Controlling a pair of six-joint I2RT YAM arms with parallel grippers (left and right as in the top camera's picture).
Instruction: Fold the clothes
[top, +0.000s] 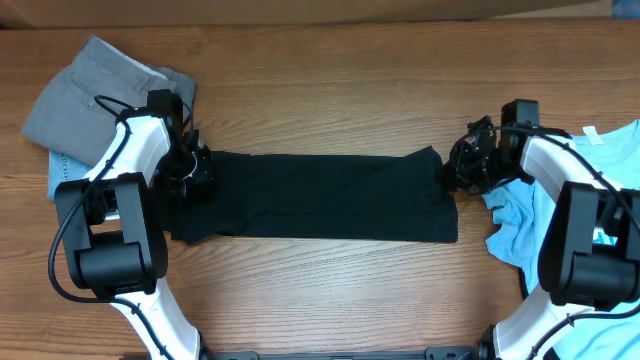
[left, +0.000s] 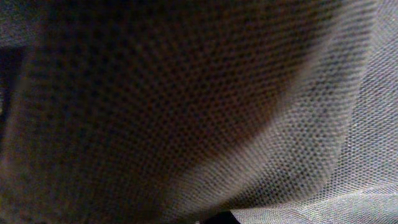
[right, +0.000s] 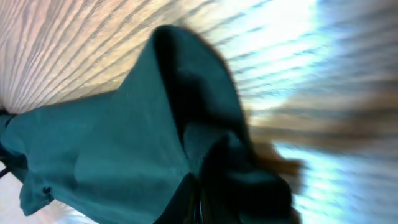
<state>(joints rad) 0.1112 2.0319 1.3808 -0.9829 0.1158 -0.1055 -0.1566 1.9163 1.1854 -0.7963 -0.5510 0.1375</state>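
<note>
Black T-shirt (top: 320, 195) is lying as a long, flat, plain dark band across the middle of the wooden surface (top: 350, 90). The right gripper (top: 462, 168) is clenching its raised near edge; the left gripper (top: 192, 172) is sitting at the opposite end, grip impossible to tell.
</note>
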